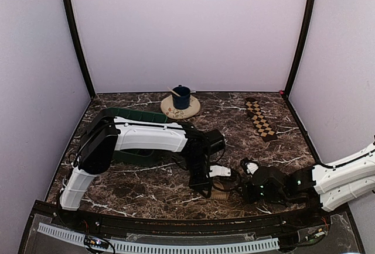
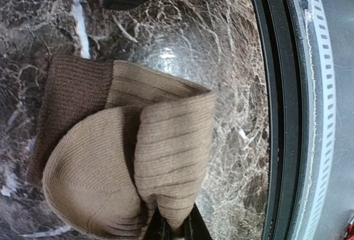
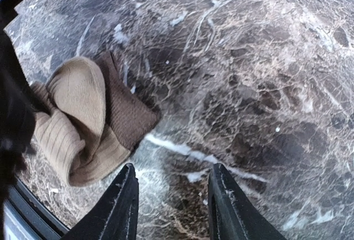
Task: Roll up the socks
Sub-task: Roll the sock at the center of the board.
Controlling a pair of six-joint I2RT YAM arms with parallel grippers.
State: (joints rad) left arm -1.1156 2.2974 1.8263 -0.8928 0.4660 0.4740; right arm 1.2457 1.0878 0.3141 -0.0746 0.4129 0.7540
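The tan sock (image 2: 127, 157), lower centre, is judged half rolled, its fold clenched in the left pincer (image 2: 174, 226). The right pincer (image 3: 171, 196) is seen released, empty. Further turning is called for next. The checkered sock (image 1: 260, 119) is left flat at upper right.

No legible text, no labels, brands, numbers or signs readable in any view

Room at right centre
Left arm (image 1: 152, 137) and green bin (image 1: 143, 114) crowd the bench's (image 1: 234, 128) left; checkered sock (image 1: 260, 119) lies back right.

The left arm (image 1: 149, 137) and right arm (image 1: 345, 175) have white shells, black joints and thin cables; the fingers (image 3: 119, 207) are black and tapered.
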